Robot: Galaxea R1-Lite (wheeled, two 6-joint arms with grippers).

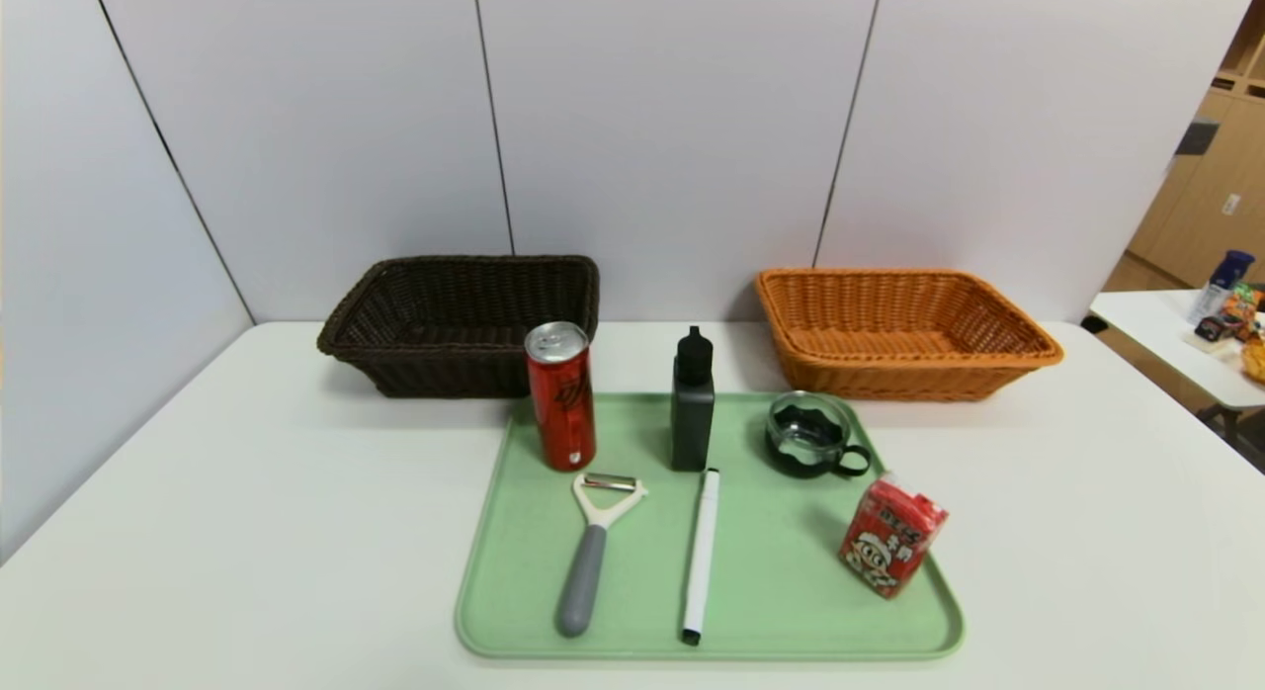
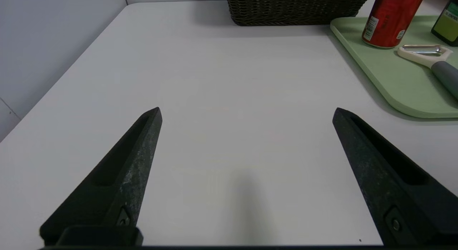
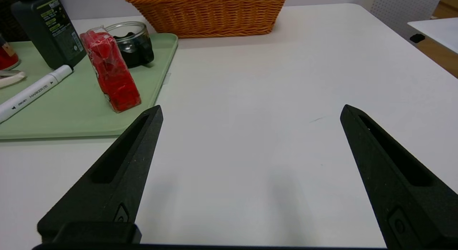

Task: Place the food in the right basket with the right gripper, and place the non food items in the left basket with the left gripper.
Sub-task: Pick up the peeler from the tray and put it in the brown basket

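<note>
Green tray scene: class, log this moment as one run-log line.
left gripper open, over bare table | right gripper open, over bare table | six items on green tray | baskets empty, sorting not started

We see a white worktop point(image 1: 247, 492) carrying a pale green tray point(image 1: 791, 591). Behind it stand grey wall panels point(image 1: 672, 127). Off to the right we see a second white table point(image 1: 1166, 344) holding clutter.
</note>
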